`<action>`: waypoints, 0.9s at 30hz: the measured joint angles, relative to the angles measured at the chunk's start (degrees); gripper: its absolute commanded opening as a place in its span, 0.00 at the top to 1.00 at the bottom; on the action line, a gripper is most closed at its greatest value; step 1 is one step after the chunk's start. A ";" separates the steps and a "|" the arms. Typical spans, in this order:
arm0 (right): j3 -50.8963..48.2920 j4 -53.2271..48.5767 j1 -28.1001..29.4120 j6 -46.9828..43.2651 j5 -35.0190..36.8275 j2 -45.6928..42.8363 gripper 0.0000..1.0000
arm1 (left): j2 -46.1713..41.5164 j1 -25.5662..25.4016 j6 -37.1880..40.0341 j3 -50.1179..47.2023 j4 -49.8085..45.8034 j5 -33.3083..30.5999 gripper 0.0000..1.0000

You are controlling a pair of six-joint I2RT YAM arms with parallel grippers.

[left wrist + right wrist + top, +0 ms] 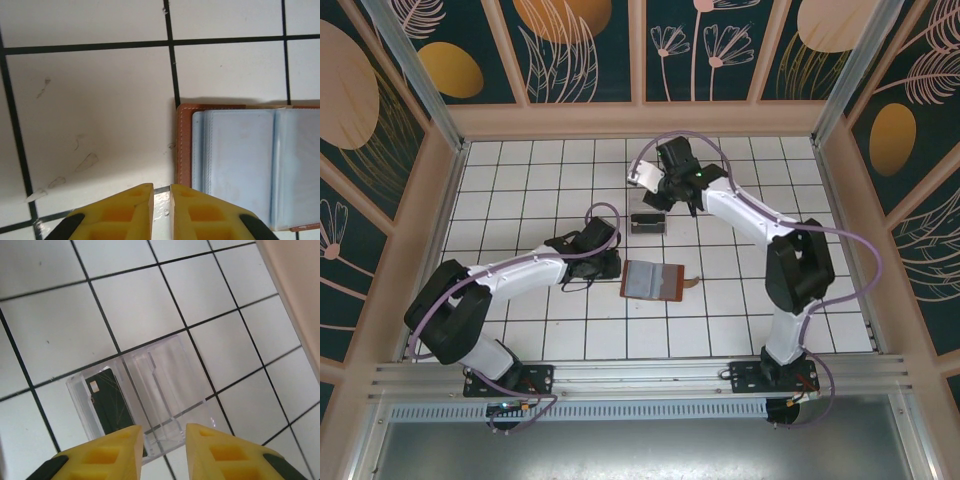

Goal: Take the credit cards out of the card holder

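**At table centre: card holder lying open, one dark card in the clear stand**

Near the middle of the tiled table (520, 170), the card holder (645, 280) is found lying open and flat, its grey-blue lining turned upward and its little brown closing tab (692, 283) projecting on the right side. In the left wrist view, pale sleeves are seen inside a brown stitched border. Whether cards are lodged in those sleeves cannot be told.

One dark credit card (107, 402) is seen inside a clear plastic stand (160, 375), in the compartment on the left of the right wrist view. A small pale mark is noted near one corner of the card. The adjoining compartment is seen through to the tiles. In the top view, the stand is placed just beyond the card holder, apart from it.

The left gripper (161, 192) is observed at the card holder's left edge, low over the table. Its yellow fingers are brought almost together and nothing is seen between them.

The right gripper (162, 435) is held over the clear stand. Its fingers are parted, and no object is gripped between them.

The table is enclosed by walls (570, 50) painted with leaves and flowers.
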 measured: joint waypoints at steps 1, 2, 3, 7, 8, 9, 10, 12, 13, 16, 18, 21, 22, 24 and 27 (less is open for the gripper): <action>-1.42 0.83 0.00 2.60 0.02 -1.20 0.73 | 0.31 0.09 0.00 -0.02 0.35 0.46 0.83; -2.95 1.75 0.00 5.55 -0.02 -2.45 0.73 | 0.70 0.28 0.02 -0.09 0.85 1.14 0.84; -4.74 2.80 0.00 8.63 0.02 -3.91 0.73 | 1.05 0.33 0.02 -0.17 1.18 1.57 0.84; -12.59 6.45 0.13 20.92 0.48 -9.57 0.78 | 2.47 0.37 0.04 -0.63 2.45 3.91 0.85; -14.38 6.84 0.17 24.09 0.72 -10.93 0.78 | 2.86 0.37 0.07 -0.79 2.73 4.33 0.85; -16.06 7.21 0.26 27.58 1.18 -12.26 0.79 | 3.28 0.37 0.07 -0.92 2.91 4.70 0.85; -17.33 7.50 0.39 30.82 1.57 -13.27 0.80 | 3.76 0.37 0.07 -1.03 2.99 5.07 0.85; -19.45 8.41 0.72 36.52 2.25 -14.97 0.80 | 4.63 0.37 0.09 -1.27 3.06 5.75 0.86; -20.68 8.92 1.01 39.63 2.75 -15.91 0.80 | 5.03 0.37 0.09 -1.40 3.06 6.05 0.86; -23.65 9.42 1.90 46.64 3.63 -18.32 0.80 | 5.90 0.37 0.15 -1.66 3.06 7.21 0.86; -25.14 9.38 2.62 49.90 4.13 -19.67 0.80 | 6.23 0.37 0.28 -1.81 3.08 7.91 0.86; -25.83 9.22 3.76 53.90 4.76 -20.81 0.81 | 6.40 0.37 0.33 -2.16 3.30 9.16 0.86; -25.86 9.22 3.98 54.77 4.79 -21.05 0.81 | 6.40 0.37 0.33 -2.27 3.54 9.49 0.86; -25.97 9.20 4.59 57.09 4.98 -21.81 0.81 | 6.40 0.59 0.33 -2.56 4.04 10.21 0.86; -26.03 9.20 5.33 59.87 4.96 -22.51 0.81 | 6.34 0.74 0.33 -2.99 4.79 10.93 0.86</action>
